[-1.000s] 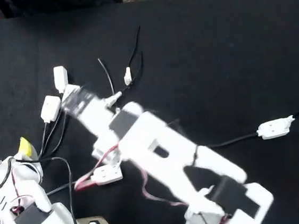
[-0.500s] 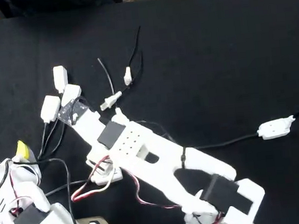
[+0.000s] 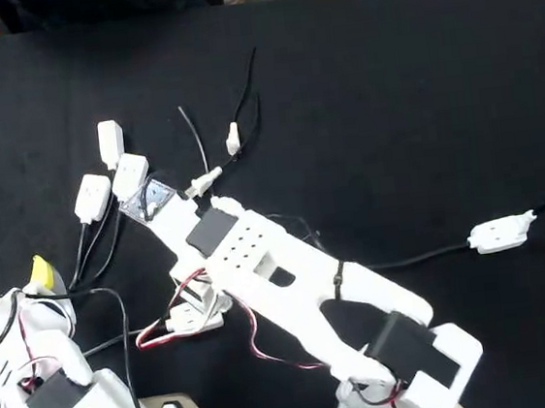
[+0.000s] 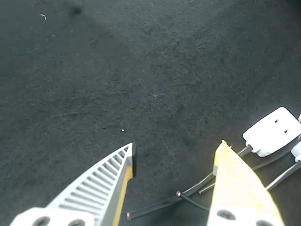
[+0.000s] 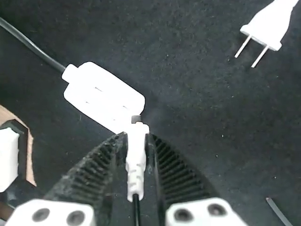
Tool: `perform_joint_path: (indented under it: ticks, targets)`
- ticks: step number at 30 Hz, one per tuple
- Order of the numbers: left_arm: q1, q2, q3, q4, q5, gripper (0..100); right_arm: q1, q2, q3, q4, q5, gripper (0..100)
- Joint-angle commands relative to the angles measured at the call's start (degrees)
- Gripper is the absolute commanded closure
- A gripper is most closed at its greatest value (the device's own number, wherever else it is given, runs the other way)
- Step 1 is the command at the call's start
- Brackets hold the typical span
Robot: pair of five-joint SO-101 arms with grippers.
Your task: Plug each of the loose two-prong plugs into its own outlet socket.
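My right gripper (image 3: 148, 199) (image 5: 135, 136) is shut on a white two-prong plug (image 5: 135, 157). The plug's front end touches a white outlet socket (image 5: 103, 96) (image 3: 130, 172); how deep the prongs sit is hidden. Three more sockets (image 3: 110, 141) (image 3: 92, 196) lie farther back on the left. A loose plug (image 3: 204, 182) (image 5: 269, 24) lies close by with bare prongs, and another loose plug (image 3: 232, 138) lies farther back. My left gripper (image 4: 176, 150) (image 3: 41, 270) hangs open over the black table at the front left, near a socket (image 4: 273, 131).
One white socket (image 3: 500, 233) on a black cable lies at the right of the black table (image 3: 398, 103). Another socket (image 3: 195, 316) sits under the right arm. Black cables (image 3: 97, 252) run from the socket cluster toward the left arm.
The right arm has swung and dropped lower, then shifted slightly right, settling with the held plug against the socket under the arm. The left arm has barely moved.
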State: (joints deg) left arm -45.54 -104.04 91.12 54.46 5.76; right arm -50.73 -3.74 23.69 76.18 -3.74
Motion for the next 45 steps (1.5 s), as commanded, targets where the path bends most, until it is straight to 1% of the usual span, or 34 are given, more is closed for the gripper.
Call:
perform_joint_path:
  ticks: [1,3,9,15,21,24,27,28,30,33,36,39,41,43,45]
  targets:
    - [0.66,-0.35,-0.31,-1.23,-0.26,72,-2.11,-0.22,-1.71,-0.97,-0.88,98.6]
    - [0.66,-0.35,-0.31,-1.23,-0.26,72,-2.46,-0.13,-1.45,-2.29,-2.9,98.5]
    - [0.66,-0.35,-0.31,-1.23,-0.26,72,-3.34,0.04,2.07,-6.77,-4.57,98.5]
    - [0.66,-0.35,-0.31,-1.23,-0.26,72,-0.62,4.44,1.63,-6.59,-4.84,98.5]
    - [0.66,-0.35,-0.22,-1.32,-0.26,72,1.05,5.58,-1.01,-2.73,-2.81,98.5]
    - [0.75,-0.35,-0.22,-1.41,-0.26,72,1.67,5.05,-1.27,-0.97,0.18,98.5]
    - [1.27,-0.35,-0.31,-1.41,-0.26,72,4.04,3.47,-4.88,2.55,3.16,98.5]
    - [2.42,-0.35,-0.31,-1.41,-0.35,72,5.63,2.24,-6.73,3.87,5.19,98.6]
    - [6.46,-0.35,-0.48,-1.41,-3.43,72,10.02,-1.19,-11.12,7.56,8.44,98.6]
    - [16.84,-0.26,-1.36,-1.14,-10.37,72,16.44,-8.13,-18.59,16.44,13.19,98.6]
    - [27.74,0.09,-5.32,0.26,-18.11,72,21.1,-14.37,-23.69,24.26,17.76,98.6]
    - [35.47,1.58,-12.7,4.92,-21.89,72,26.11,-18.95,-23.25,24.7,18.99,98.6]
    - [39.52,5.71,-18.24,8.97,-25.41,72,28.22,-19.47,-20.79,24.62,19.52,98.6]
    - [43.82,13.01,-23.16,12.48,-29.36,72,30.07,-19.47,-17.71,24.18,21.19,98.6]
    - [48.57,22.77,-27.21,15.3,-34.46,72,32.7,-20.0,-14.64,21.63,21.45,98.6]
